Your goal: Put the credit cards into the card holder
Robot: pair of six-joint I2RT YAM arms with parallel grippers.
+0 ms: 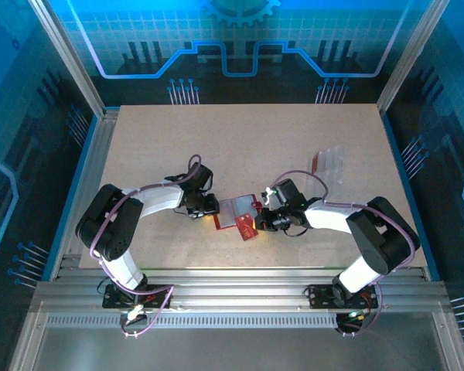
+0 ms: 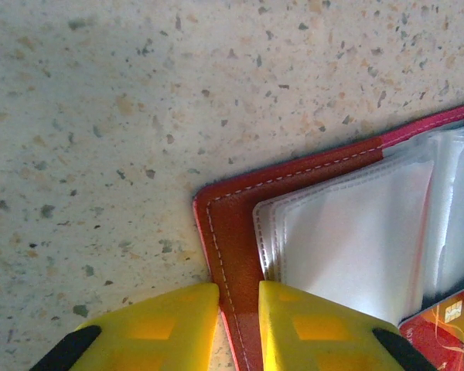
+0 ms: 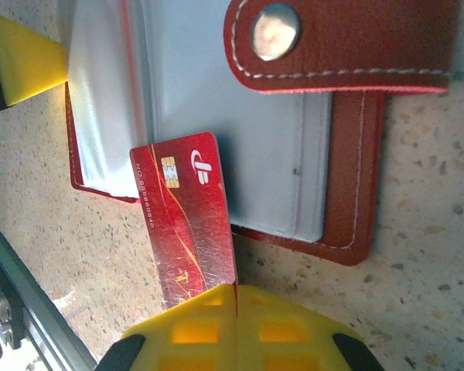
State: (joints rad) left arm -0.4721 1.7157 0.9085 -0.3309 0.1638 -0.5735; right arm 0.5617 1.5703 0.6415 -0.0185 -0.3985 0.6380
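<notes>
Both arms bent inward, left end effector (image 2: 238, 309) narrowly parted, right end effector (image 3: 236, 297) pinched tight.

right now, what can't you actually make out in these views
- Right wrist view: the lower end of the red card is hidden between the fingers of the right gripper.
- Left wrist view: the picture's bottom edge cuts off the left gripper, so it is unclear whether it pinches the card holder or just straddles its edge.
- Top view: the clear bag is too small to tell its contents.
</notes>
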